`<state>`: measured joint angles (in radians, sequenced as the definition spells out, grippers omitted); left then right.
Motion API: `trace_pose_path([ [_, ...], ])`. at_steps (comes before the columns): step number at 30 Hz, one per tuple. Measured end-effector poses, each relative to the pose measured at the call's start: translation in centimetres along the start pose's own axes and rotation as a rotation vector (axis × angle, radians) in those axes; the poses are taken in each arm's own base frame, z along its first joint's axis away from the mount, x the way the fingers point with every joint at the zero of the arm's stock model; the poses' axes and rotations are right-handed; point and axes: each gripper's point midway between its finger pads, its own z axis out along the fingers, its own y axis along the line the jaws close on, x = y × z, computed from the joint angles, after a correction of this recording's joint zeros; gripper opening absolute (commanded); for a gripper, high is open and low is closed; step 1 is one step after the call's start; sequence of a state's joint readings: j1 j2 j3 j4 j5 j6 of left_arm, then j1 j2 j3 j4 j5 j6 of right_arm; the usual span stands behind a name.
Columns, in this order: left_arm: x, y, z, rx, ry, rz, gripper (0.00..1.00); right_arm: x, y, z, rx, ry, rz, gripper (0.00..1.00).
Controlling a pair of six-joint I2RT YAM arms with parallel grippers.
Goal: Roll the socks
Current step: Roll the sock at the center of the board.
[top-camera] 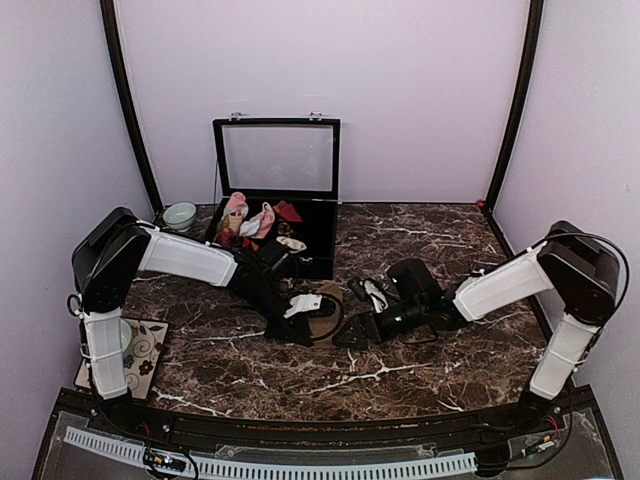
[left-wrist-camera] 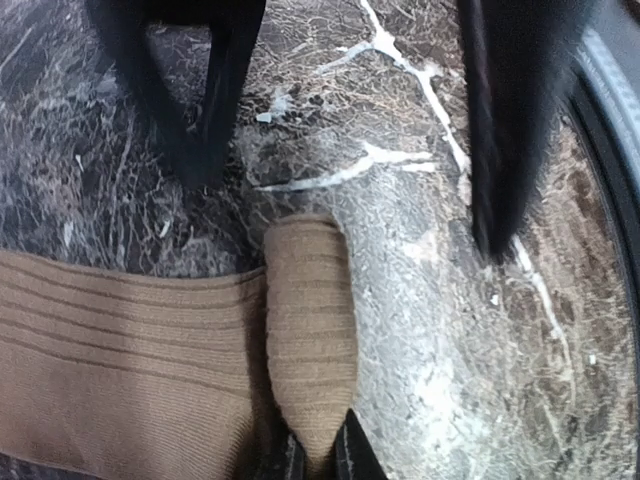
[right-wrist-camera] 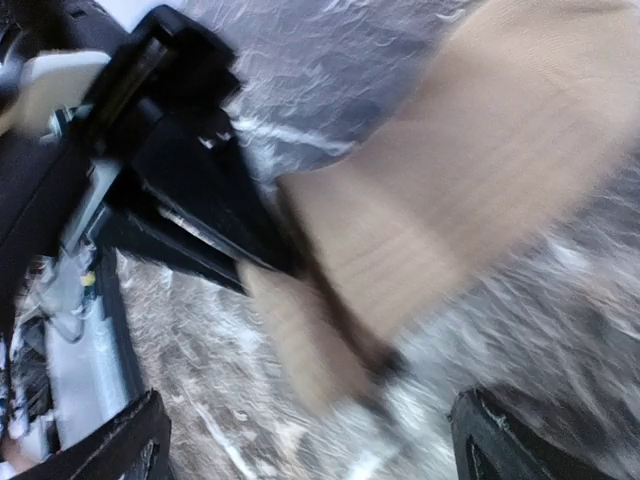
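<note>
A tan-brown sock [left-wrist-camera: 120,370] lies flat on the marble table, with a narrow folded strip [left-wrist-camera: 310,320] rising off its edge. My left gripper [left-wrist-camera: 320,462] is shut on the near end of that strip. From above, the left gripper [top-camera: 303,335] and right gripper [top-camera: 348,335] meet at this sock [top-camera: 327,310]. The right wrist view is blurred; it shows the tan sock [right-wrist-camera: 480,170] ahead and the right gripper [right-wrist-camera: 320,440] open wide, nothing between its fingertips [right-wrist-camera: 130,440]. The right wrist camera sits just behind the right gripper.
An open black case [top-camera: 318,245] stands at the back with pink-and-white bundles [top-camera: 250,218] and dark red ones inside. A pale green bowl [top-camera: 180,214] sits to its left. A patterned mat [top-camera: 145,350] lies by the left arm's base.
</note>
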<state>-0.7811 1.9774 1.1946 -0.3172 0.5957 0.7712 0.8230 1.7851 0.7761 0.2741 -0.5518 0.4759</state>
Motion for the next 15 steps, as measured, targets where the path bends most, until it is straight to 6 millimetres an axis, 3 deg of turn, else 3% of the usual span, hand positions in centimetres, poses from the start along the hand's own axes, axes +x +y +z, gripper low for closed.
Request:
trace_pose_path([
  [5,0.0,-0.7,-0.1,0.082,-0.021,-0.083,0.0,1.5,-2.5,-3.4,0.192,-0.076,-0.016,0.99],
  [9,-0.1,-1.5,0.1,0.157,-0.018,-0.151,0.0,2.8,-4.0,-7.8,0.351,-0.178,-0.03,1.0],
  [13,-0.1,-2.0,0.2,0.251,-0.03,-0.257,0.0,0.7,-3.1,-14.4,0.401,-0.536,-0.021,1.0],
  [15,0.0,-2.2,0.2,0.306,-0.045,-0.326,0.0,0.1,-2.3,-16.3,0.36,-0.665,-0.062,1.0],
])
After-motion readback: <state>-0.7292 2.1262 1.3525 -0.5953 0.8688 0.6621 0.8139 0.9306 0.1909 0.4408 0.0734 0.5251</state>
